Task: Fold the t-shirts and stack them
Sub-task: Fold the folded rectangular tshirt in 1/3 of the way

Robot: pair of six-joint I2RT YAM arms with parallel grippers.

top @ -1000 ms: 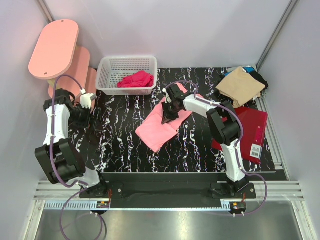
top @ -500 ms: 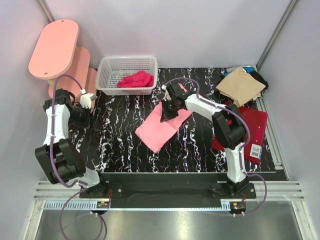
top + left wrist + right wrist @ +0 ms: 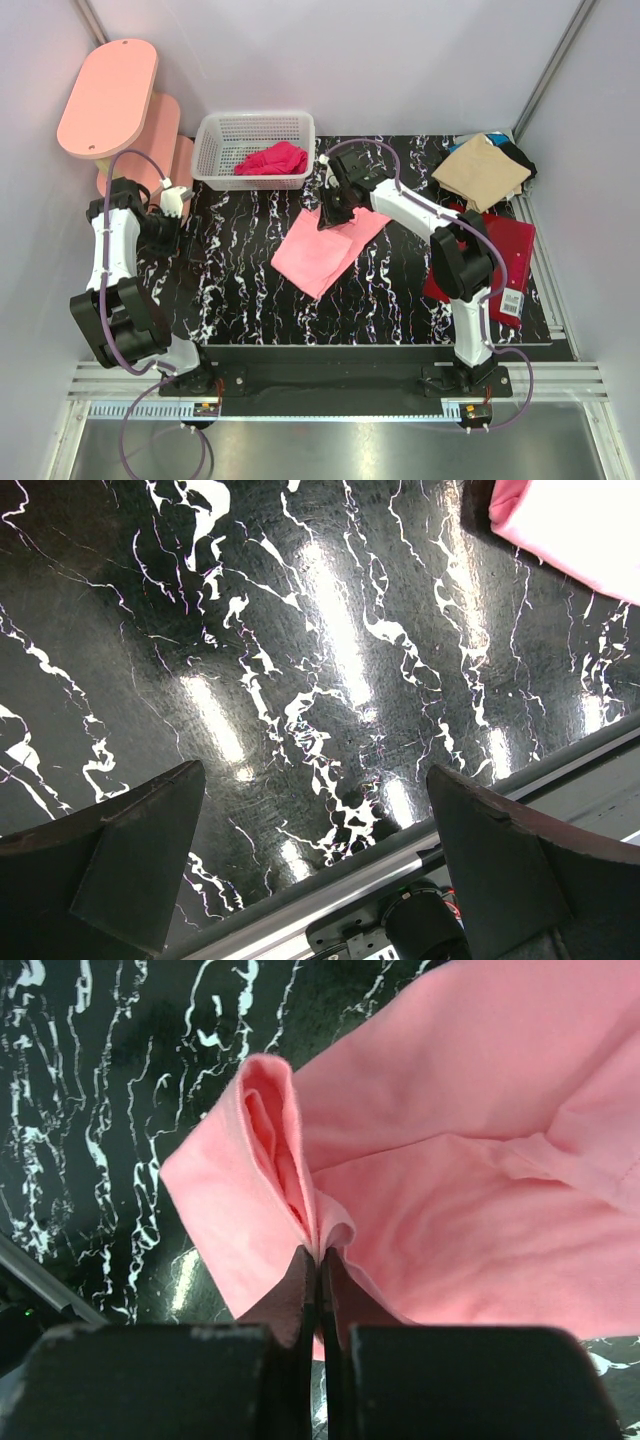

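Salmon-pink t-shirt [image 3: 322, 258] lies partly folded just in front of the white basket [image 3: 215, 160], off its right corner, with its long axis slanting away from the basket toward the arms' bases. The end nearest the basket is pinched into a raised fold by the right gripper [image 3: 318, 1260], whose fingers are clamped tight on it. I judge the job well short of done: this fold is unfinished, the tan shirt [image 3: 480, 172] sits piled on the black shirt [image 3: 520, 155] well right of the basket, a crimson cloth [image 3: 272, 158] waits inside it, and the left gripper [image 3: 312, 800] hangs spread and empty to its left.
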